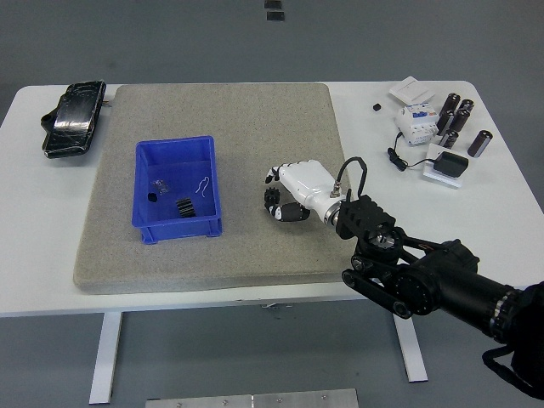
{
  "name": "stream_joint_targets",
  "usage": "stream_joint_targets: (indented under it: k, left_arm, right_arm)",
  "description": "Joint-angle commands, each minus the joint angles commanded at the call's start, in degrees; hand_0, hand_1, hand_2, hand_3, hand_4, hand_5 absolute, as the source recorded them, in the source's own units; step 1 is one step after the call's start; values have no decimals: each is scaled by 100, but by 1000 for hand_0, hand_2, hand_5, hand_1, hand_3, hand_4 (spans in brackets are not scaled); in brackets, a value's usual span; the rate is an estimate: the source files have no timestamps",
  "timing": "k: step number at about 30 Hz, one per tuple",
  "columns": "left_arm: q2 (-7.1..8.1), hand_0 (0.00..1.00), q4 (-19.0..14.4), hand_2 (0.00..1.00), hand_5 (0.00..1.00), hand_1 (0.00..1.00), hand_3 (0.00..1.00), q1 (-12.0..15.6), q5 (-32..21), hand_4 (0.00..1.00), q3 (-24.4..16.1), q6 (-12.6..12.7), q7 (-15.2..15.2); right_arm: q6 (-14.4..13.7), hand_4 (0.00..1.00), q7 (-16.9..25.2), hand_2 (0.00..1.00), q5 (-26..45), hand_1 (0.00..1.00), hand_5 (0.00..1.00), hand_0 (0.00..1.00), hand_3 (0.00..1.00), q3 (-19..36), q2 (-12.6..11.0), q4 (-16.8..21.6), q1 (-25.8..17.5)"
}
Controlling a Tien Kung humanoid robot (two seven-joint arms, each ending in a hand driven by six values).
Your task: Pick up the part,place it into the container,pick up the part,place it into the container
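Note:
A blue container [174, 143] stands on the left half of the grey mat [255, 119]. Inside it lie a black gear-like part [184, 206], a small black piece [152, 196], a clear bag [160, 183] and a thin white wire hook [202, 184]. My right hand [277, 194], white with black fingertips, hovers over the mat to the right of the container, apart from it. Its fingers are loosely bent and hold another small black gear-like part. The black right arm [425, 276] comes in from the lower right. The left arm is out of view.
A black pouch [74, 117] lies at the table's far left. At the far right are several black cylinders [455, 119], a white breaker block [416, 123], a black adapter [448, 166], a small black cube [376, 107] and a white card [409, 88].

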Motion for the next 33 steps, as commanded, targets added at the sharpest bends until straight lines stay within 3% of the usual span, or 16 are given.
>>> stream_joint_targets:
  k: [2, 14, 15, 19, 20, 33]
  left_arm:
    - [2, 667, 0, 641, 470, 645, 552, -4, 4, 694, -1, -1, -3]
    - [11, 667, 0, 641, 470, 645, 552, -27, 39, 694, -14, -8, -2]
    - [11, 667, 0, 641, 471, 645, 552, -28, 38, 694, -10, -9, -3]
    - [13, 667, 0, 641, 471, 645, 552, -28, 29, 694, 4, -10, -5]
    - [14, 667, 0, 641, 469, 645, 552, -27, 29, 693, 4, -9, -4]
    - [24, 667, 0, 642, 471, 645, 549, -32, 33, 693, 16, -13, -23]
  right_arm:
    - [-7, 685, 6, 678, 22, 516, 399, 375, 702, -35, 15, -19, 4]
    - [-59, 691, 59, 660, 153, 499, 404, 374, 698, -172, 230, -244, 144]
    - [-59, 692, 60, 614, 167, 482, 408, 369, 687, -181, 244, -286, 151]
    - [-40, 692, 51, 614, 214, 482, 408, 369, 687, -229, 255, -398, 158]
    - [-34, 693, 47, 553, 226, 468, 410, 361, 685, -244, 253, -413, 158]
    - [-46, 670, 28, 476, 264, 434, 400, 345, 652, -329, 292, -314, 160]
